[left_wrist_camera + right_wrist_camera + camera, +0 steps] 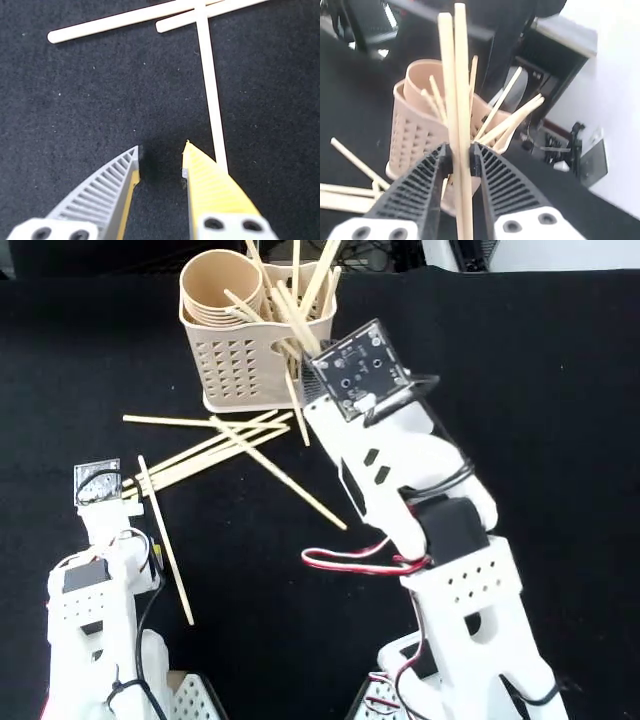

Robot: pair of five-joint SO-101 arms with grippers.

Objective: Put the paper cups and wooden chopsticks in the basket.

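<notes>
Apparently right gripper (460, 150) pinches two chopsticks (458, 75), lower ends hidden; left gripper (162, 145) parted, empty.

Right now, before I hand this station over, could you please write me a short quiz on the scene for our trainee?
1. True or false: the right gripper is shut on chopsticks.
2. Where are the paper cups? A in the basket; B on a plate; C on the floor.
3. Fill in: the left gripper, low over the cloth, is ____ (open or shut).
Key: 1 true; 2 A; 3 open.
</notes>
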